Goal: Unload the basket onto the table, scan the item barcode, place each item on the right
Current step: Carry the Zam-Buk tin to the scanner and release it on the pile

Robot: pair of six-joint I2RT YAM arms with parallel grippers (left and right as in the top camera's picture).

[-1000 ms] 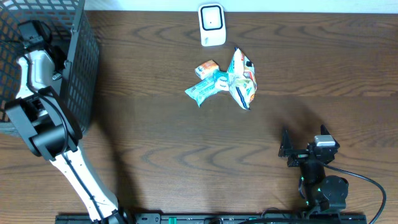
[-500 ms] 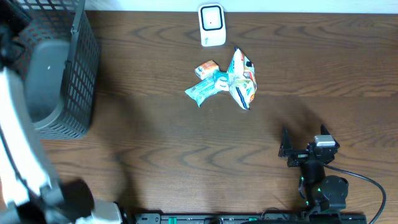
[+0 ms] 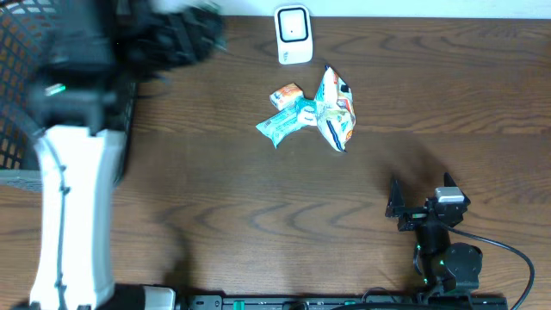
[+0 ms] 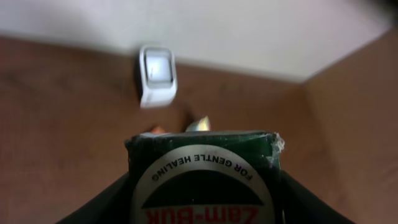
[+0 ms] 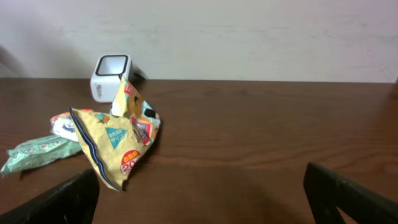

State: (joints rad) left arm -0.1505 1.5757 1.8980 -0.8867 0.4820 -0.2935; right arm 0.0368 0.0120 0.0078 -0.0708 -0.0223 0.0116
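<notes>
Over the desk (image 3: pixel 215 215), the right claw (image 5: pixel 205 199) stood wide open, holding nothing, by the near-right corner. The left claw (image 4: pixel 205 186), blurred near the far-left corner, clamped a green Zam-Buk box (image 4: pixel 202 155) at roughly half spread. The box faced the white scanner (image 3: pixel 293 34) at the far edge.

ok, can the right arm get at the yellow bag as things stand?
Probably yes. The right gripper is open and empty, with bare table between it and the bag. The left arm, holding the box, is off by the basket. The bag touches a teal packet, which may shift.
</notes>
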